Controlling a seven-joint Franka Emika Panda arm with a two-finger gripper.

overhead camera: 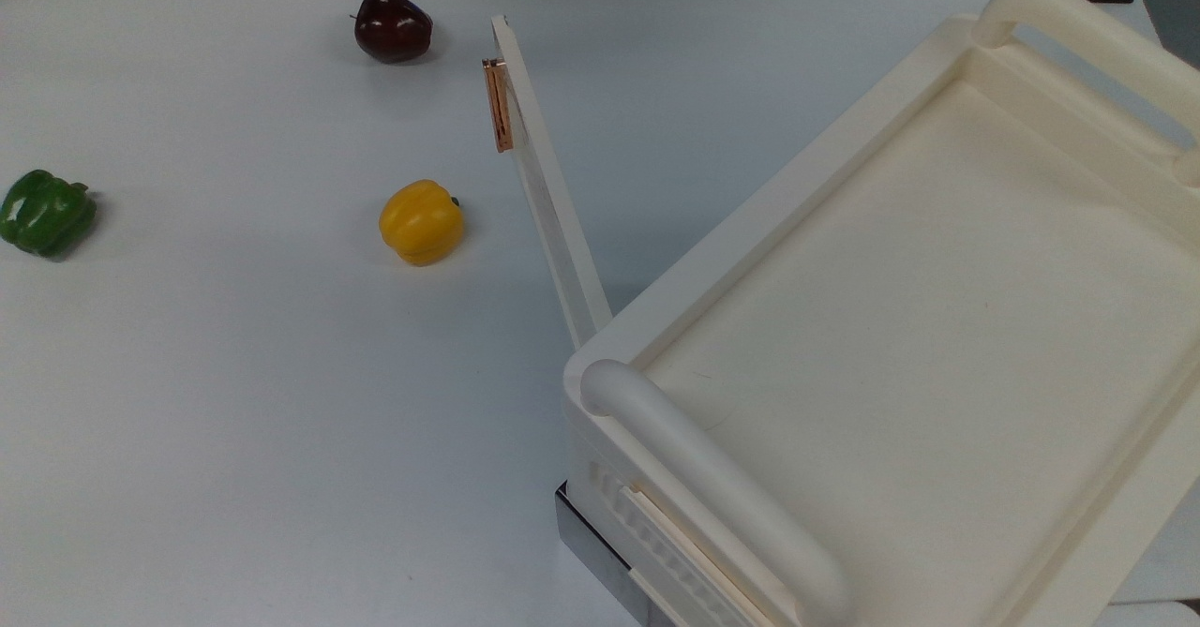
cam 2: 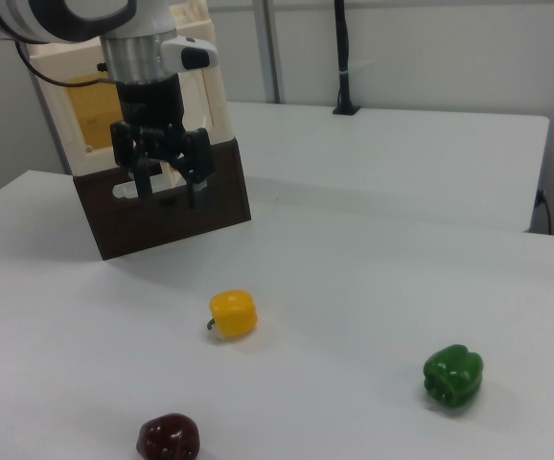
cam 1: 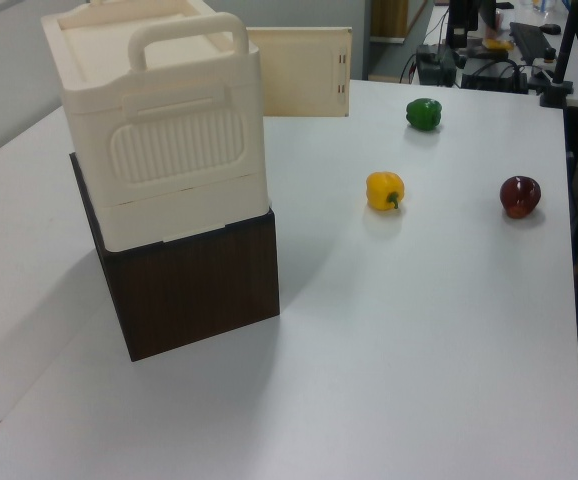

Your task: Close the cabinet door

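Cabinet door juts from cabinet w/ peppers at top view's left

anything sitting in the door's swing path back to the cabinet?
Nothing visible. In the top view the cabinet door stands open at an angle from the cabinet, and the wedge of table between them is bare. The yellow pepper, the dark red apple and the green pepper all lie on the door's outer side.

Cabinet: I see it near left, on a dark base.
Door: swung open, far side.
Peppers: yellow centre, green farther.
Apple: right.
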